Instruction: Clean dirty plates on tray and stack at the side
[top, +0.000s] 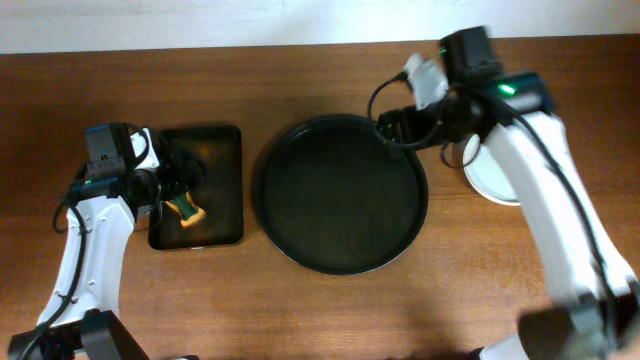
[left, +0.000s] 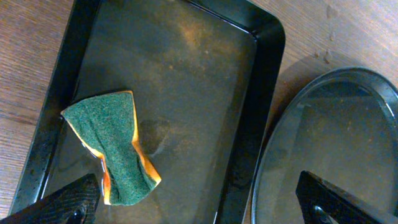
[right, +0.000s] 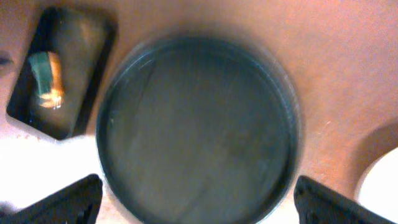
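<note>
The left arm and the right arm both have smooth white link covers, black joint housings and thin black looping cables, with a small green light on the right one and matte black wedge-shaped fingers.

small rectangular black tray: raised rim | green-and-orange sponge: lies inside it, crumpled, by one long wall

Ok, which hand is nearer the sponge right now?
Left. The left hand hovers over the rectangular tray, right beside the sponge. The right hand is far off, across the round tray, at its rim nearest the white plates.
</note>
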